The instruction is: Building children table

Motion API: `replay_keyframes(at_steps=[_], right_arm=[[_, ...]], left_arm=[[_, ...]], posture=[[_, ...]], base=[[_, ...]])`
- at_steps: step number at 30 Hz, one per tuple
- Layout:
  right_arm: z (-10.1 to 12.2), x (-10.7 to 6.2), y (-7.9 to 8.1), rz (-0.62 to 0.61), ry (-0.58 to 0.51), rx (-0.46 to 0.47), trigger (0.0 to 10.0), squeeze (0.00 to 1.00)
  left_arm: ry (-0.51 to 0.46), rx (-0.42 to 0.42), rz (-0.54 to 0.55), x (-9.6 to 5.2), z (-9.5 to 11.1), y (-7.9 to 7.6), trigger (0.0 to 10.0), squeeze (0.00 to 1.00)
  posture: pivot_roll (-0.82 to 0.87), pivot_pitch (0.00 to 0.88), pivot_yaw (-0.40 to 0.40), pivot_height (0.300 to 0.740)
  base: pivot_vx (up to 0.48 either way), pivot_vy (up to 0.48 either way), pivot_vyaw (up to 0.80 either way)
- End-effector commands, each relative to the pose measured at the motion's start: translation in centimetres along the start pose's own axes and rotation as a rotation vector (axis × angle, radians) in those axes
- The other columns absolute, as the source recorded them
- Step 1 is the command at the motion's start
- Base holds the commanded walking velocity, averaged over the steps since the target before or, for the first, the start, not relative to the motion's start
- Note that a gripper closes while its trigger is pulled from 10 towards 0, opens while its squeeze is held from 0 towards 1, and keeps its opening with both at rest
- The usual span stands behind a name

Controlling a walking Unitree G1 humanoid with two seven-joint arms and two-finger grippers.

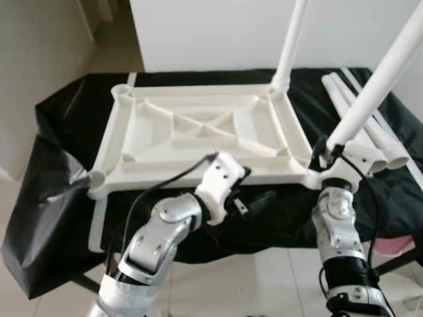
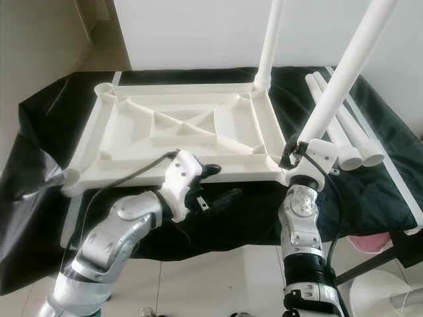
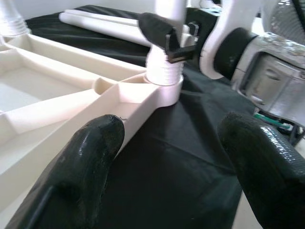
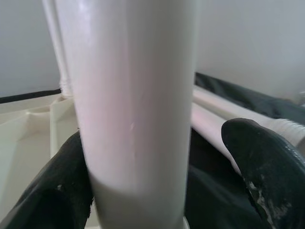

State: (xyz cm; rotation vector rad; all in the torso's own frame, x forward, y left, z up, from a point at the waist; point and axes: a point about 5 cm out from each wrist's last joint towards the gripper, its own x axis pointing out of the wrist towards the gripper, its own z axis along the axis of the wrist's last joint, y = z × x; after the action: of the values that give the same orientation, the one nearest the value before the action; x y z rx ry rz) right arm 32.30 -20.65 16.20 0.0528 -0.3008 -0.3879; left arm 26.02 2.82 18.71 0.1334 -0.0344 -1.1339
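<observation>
In the left eye view, the white tabletop (image 1: pixel 205 135) is seen lying upside down on a black cloth (image 1: pixel 59 119). One leg (image 1: pixel 291 43) stands in the tabletop's far right corner socket, and a second leg (image 1: pixel 377 82) is being set in the near right socket. Two spare legs (image 1: pixel 370 142) lie on the cloth just right of the tabletop. The right gripper (image 1: pixel 330 153) is placed low on the second leg, just above the socket; the left gripper (image 1: pixel 254 201) is held just in front of the tabletop's near edge. To seat this leg well, it should probably be brought upright and turned steadily about its own axis, since it leans away from the tabletop.

In the right eye view, the same layout is repeated.

In the left wrist view, the left gripper's fingers (image 3: pixel 81 176) are spread wide with nothing between them; one lies against or very near the tabletop's near rim. The leg's ribbed end is seen in the corner socket (image 3: pixel 164 86).

In the right wrist view, the leg is flanked by the right gripper's fingers (image 4: pixel 47 195); one presses it, the other stands slightly off, so no firm clamp can be confirmed.
</observation>
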Motion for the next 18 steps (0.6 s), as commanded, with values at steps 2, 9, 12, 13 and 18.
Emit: replay_keyframes(at_steps=[2, 9, 12, 13, 18], right_arm=[[0.0, 0.4, -0.4, 0.094, 0.008, 0.011, 10.0, 0.35], [-0.6, 1.1, -1.1, 0.296, 0.063, -0.023, 10.0, 0.0], [-0.8, 1.3, -1.5, 0.35, 0.085, -0.022, 10.0, 0.0], [-0.9, 1.5, -1.8, 0.385, 0.092, -0.033, 10.0, 0.0], [-1.5, 1.9, -2.5, 0.528, 0.157, -0.031, 10.0, 0.0]], left_arm=[[-0.001, -0.005, -0.008, 0.3, 0.0, -0.7, 10.0, 0.0], [0.065, 0.082, 0.026, 1.3, -0.8, -0.8, 10.0, 0.0], [0.082, 0.112, 0.047, 1.5, -1.0, -0.7, 10.0, 0.0], [0.081, 0.113, 0.058, 1.8, -0.9, -0.7, 10.0, 0.0], [0.062, 0.106, 0.081, 2.6, -0.7, -1.2, 10.0, 0.0]], posture=[[-0.06, 0.067, 0.012, 0.74], [-0.07, 0.072, 0.014, 0.74], [-0.07, 0.075, 0.014, 0.74], [-0.07, 0.077, 0.013, 0.74], [-0.07, 0.08, 0.013, 0.74]], base=[[0.0, 0.0, 0.0], [0.0, 0.0, 0.0], [0.0, 0.0, 0.0], [0.0, 0.0, 0.0], [0.0, 0.0, 0.0]])
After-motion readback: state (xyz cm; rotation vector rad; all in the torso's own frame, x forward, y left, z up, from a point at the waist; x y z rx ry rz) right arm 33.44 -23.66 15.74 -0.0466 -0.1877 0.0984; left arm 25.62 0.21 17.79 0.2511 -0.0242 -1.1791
